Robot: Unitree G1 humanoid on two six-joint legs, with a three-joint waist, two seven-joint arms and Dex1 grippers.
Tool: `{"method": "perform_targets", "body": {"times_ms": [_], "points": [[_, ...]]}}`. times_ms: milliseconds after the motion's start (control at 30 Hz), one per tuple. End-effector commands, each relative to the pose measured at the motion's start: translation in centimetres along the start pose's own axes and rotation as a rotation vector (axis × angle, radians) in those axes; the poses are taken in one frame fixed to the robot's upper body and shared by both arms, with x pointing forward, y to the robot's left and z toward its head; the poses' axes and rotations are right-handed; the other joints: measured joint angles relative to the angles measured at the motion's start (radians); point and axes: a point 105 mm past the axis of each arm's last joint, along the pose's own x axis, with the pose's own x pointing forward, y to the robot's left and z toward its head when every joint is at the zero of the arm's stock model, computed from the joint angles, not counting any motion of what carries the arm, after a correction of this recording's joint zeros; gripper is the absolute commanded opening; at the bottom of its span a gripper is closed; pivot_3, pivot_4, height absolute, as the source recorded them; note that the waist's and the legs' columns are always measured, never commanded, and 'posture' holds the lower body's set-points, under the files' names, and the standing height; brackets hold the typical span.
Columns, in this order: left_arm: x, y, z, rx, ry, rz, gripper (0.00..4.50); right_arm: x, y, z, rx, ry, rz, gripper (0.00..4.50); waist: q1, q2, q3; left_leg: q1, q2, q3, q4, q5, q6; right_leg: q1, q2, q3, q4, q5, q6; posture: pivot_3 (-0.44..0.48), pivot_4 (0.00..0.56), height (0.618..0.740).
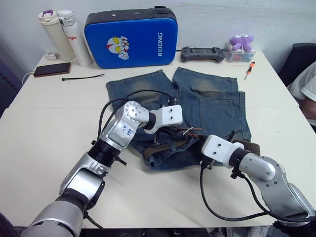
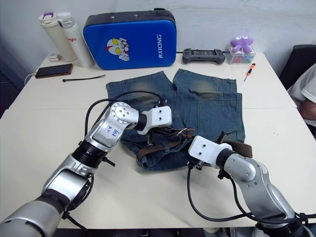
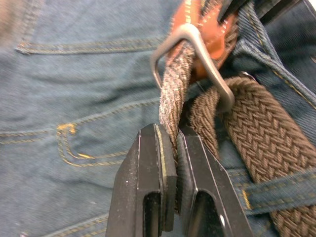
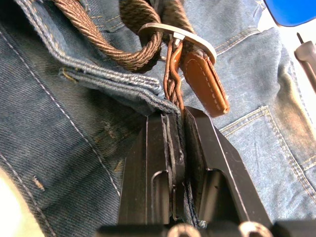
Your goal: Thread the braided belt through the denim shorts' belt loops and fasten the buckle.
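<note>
I see both tools clamped — left tool (image 3: pixel 168 148) on the belt (image 3: pixel 170 94) below the buckle (image 3: pixel 190 59), right tool (image 4: pixel 177 133) on the belt and shorts (image 4: pixel 74 123) waistband.

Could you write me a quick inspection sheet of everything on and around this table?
Surface: white table.
Job's things: denim shorts lie flat; braided belt runs along the waistband, its strap passing through the buckle.
Clutter: blue case, two bottles, phone, cable tie, game controller, purple plush toy, screwdriver.
Grippers: left gripper pinches the belt; right gripper pinches waistband and belt.
Cables: black arm cables.
Surroundings: a person's sleeve.
</note>
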Motion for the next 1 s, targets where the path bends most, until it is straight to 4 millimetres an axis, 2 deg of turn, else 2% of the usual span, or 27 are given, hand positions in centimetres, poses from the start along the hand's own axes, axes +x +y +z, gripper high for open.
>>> {"method": "perform_targets", "body": {"times_ms": [33, 233, 367, 433, 500, 533, 667, 700, 733, 767, 900, 1000], "points": [[0.8, -1.4, 3.1, 0.083, -0.088, -0.060, 0.00, -0.1, 0.3, 2.0, -0.037, -0.082, 0.016, 0.08, 0.001, 0.000, 0.000, 0.000, 0.000, 0.000, 0.000, 0.000, 0.000, 0.000, 0.000, 0.000, 0.000, 0.000, 0.000, 0.000, 0.150, 0.740], [1.5, -1.9, 3.8, 0.089, -0.109, -0.080, 0.00, -0.2, 0.4, 1.9, -0.043, -0.076, 0.025, 0.08, 0.000, 0.000, 0.000, 0.000, 0.000, 0.000, 0.000, 0.000, 0.000, 0.000, 0.000, 0.000, 0.000, 0.000, 0.000, 0.000, 0.150, 0.740], [1.5, -1.9, 3.2, 0.089, -0.092, -0.080, 0.00, -0.6, 0.2, 1.5, -0.043, -0.061, 0.020, 0.08, 0.001, 0.000, 0.000, 0.000, 0.000, 0.000, 0.000, 0.000, 0.000, 0.000, 0.000, 0.000, 0.000, 0.000, 0.000, 0.000, 0.150, 0.740], [1.4, -1.9, 2.8, 0.089, -0.079, -0.077, 0.00, -1.1, -0.6, 1.6, -0.035, -0.067, -0.005, 0.08, 0.001, 0.000, 0.000, 0.000, 0.000, 0.000, 0.000, 0.000, 0.000, 0.000, 0.000, 0.000, 0.000, 0.000, 0.000, 0.000, 0.150, 0.740], [1.3, -1.8, 2.5, 0.089, -0.072, -0.074, 0.00, -1.5, -1.2, 1.7, -0.029, -0.077, -0.014, 0.94, 0.002, 0.000, 0.000, 0.000, 0.000, 0.000, 0.000, 0.000, 0.000, 0.000, 0.000, 0.000, 0.000, 0.000, 0.000, 0.000, 0.150, 0.740], [1.4, -1.8, 2.5, 0.088, -0.071, -0.073, 0.00, -1.8, -1.0, 1.8, -0.018, -0.081, 0.007, 1.20, 0.002, 0.000, 0.000, 0.000, 0.000, 0.000, 0.000, 0.000, 0.000, 0.000, 0.000, 0.000, 0.000, 0.000, 0.000, 0.000, 0.150, 0.740], [1.5, -1.8, 2.5, 0.105, -0.069, -0.074, 0.00, -2.6, -0.9, 1.7, -0.009, -0.092, 0.062, 3.18, 0.002, 0.000, 0.000, 0.000, 0.000, 0.000, 0.000, 0.000, 0.000, 0.000, 0.000, 0.000, 0.000, 0.000, 0.000, 0.000, 0.150, 0.740], [1.6, -1.9, 2.6, 0.108, -0.072, -0.077, 0.00, -2.9, -1.0, 1.8, 0.015, -0.102, 0.064, 3.49, 0.002, 0.000, 0.000, 0.000, 0.000, 0.000, 0.000, 0.000, 0.000, 0.000, 0.000, 0.000, 0.000, 0.000, 0.000, 0.000, 0.150, 0.740], [1.6, -2.0, 2.7, 0.112, -0.073, -0.081, 0.00, -3.1, -1.3, 1.8, 0.028, -0.112, 0.058, 4.11, 0.002, 0.000, 0.000, 0.000, 0.000, 0.000, 0.000, 0.000, 0.000, 0.000, 0.000, 0.000, 0.000, 0.000, 0.000, 0.000, 0.150, 0.740], [1.7, -2.0, 2.7, 0.114, -0.073, -0.082, 0.00, -3.4, -1.5, 1.8, 0.044, -0.120, 0.066, 4.48, 0.002, 0.000, 0.000, 0.000, 0.000, 0.000, 0.000, 0.000, 0.000, 0.000, 0.000, 0.000, 0.000, 0.000, 0.000, 0.000, 0.150, 0.740], [1.6, -1.8, 2.6, 0.113, -0.071, -0.077, 0.00, -4.2, -2.2, 2.0, 0.087, -0.139, 0.067, 4.48, 0.002, 0.000, 0.000, 0.000, 0.000, 0.000, 0.000, 0.000, 0.000, 0.000, 0.000, 0.000, 0.000, 0.000, 0.000, 0.000, 0.150, 0.740], [1.6, -1.6, 2.7, 0.113, -0.072, -0.072, 0.00, -4.2, -3.1, 1.1, 0.030, -0.080, 0.037, 4.48, 0.002, 0.000, 0.000, 0.000, 0.000, 0.000, 0.000, 0.000, 0.000, 0.000, 0.000, 0.000, 0.000, 0.000, 0.000, 0.000, 0.150, 0.740]]}}
